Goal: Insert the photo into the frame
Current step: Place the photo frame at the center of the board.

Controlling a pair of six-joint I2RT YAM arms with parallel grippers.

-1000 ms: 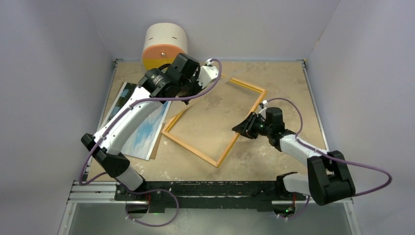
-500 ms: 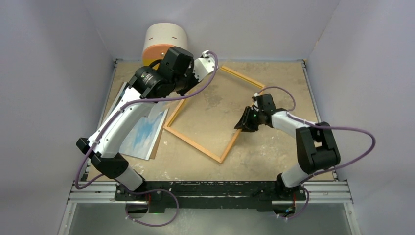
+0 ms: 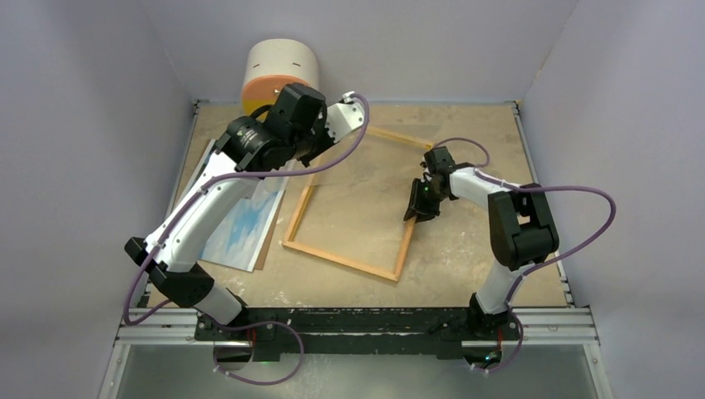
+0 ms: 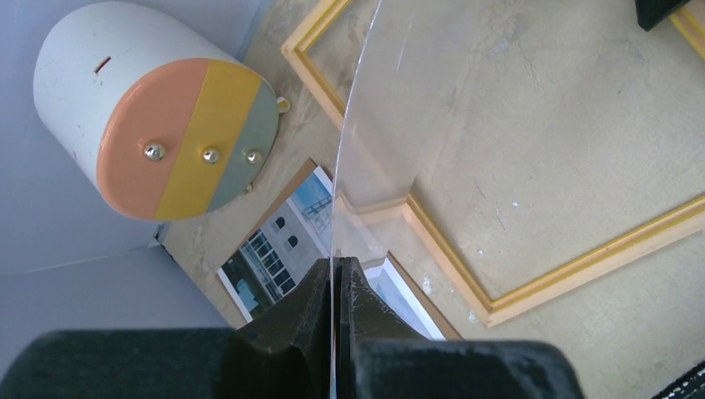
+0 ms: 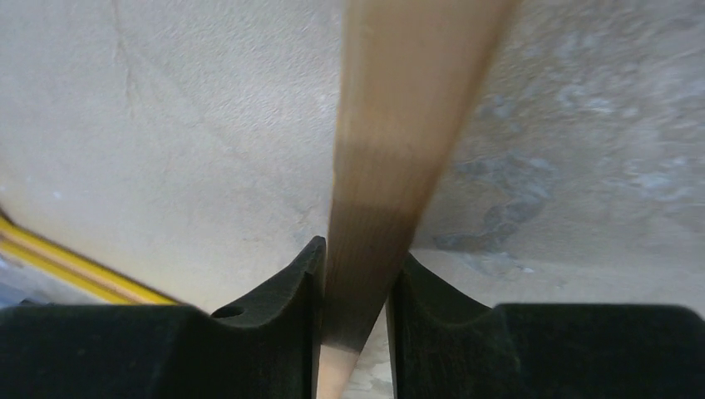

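The frame (image 3: pixel 342 261) has swung round since a second ago, and the right gripper (image 5: pixel 357 287) has travelled with it.
The right gripper pinches the frame's right rail, and bare table (image 3: pixel 465 249) shows inside the frame. The left gripper (image 4: pixel 335 287) is clamped on a clear sheet (image 4: pixel 399 108) over the frame's far-left corner. The photo (image 3: pixel 241 229) lies flat below-left of it, outside the frame.

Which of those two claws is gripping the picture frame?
The right gripper, shut on the frame at its right-hand rail; the left gripper pinches a clear sheet instead.
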